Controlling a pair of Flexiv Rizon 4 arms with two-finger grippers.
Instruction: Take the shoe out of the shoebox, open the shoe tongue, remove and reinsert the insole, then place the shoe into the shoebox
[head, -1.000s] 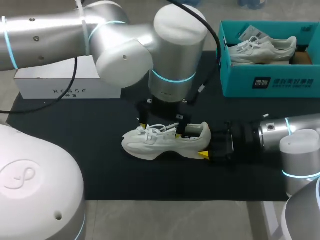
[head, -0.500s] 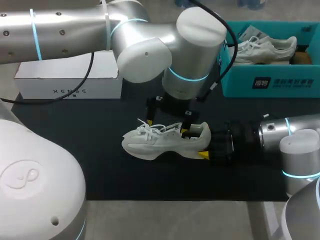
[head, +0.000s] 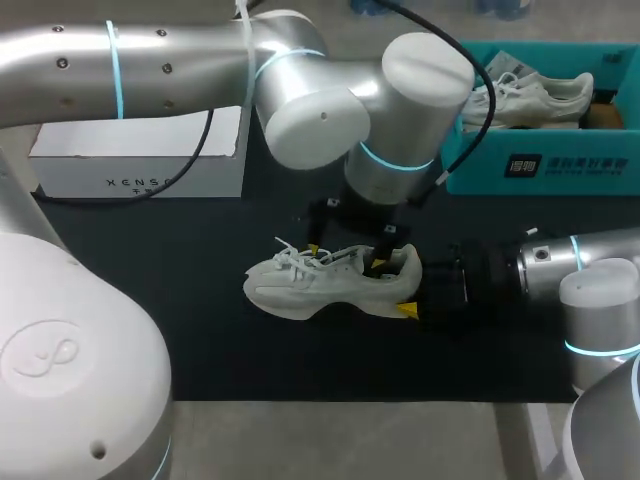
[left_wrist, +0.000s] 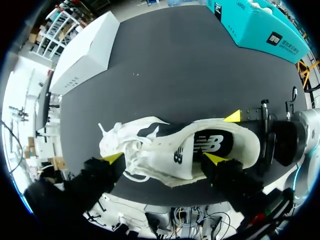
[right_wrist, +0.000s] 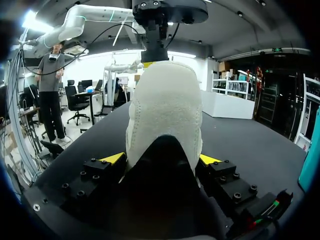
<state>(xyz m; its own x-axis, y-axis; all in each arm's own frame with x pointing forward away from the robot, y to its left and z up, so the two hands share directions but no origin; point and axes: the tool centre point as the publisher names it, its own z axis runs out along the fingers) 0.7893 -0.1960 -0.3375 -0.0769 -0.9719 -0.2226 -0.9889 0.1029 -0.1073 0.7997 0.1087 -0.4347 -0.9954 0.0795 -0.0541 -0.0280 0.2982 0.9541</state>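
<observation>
A white shoe (head: 300, 285) lies on its sole on the black mat (head: 150, 300), toe to the left. My right gripper (head: 410, 286) is shut on its heel. In the right wrist view the heel (right_wrist: 165, 105) fills the gap, with a yellow tip against each side of it. My left gripper (head: 345, 258) hangs just above the shoe, open wide. In the left wrist view one fingertip (left_wrist: 112, 159) is by the laces and the other by the heel opening, where the dark insole (left_wrist: 212, 144) shows. The teal shoebox (head: 540, 165) stands at the back right.
A second white shoe (head: 530, 100) lies inside the teal shoebox. A long white box (head: 140, 165) sits at the back left of the mat. The left arm's big joints hang over the table's middle and hide part of the mat behind the shoe.
My left arm has swung to the right, carrying its open gripper along the shoe toward the heel opening. The shoe and the right gripper have stayed put.
</observation>
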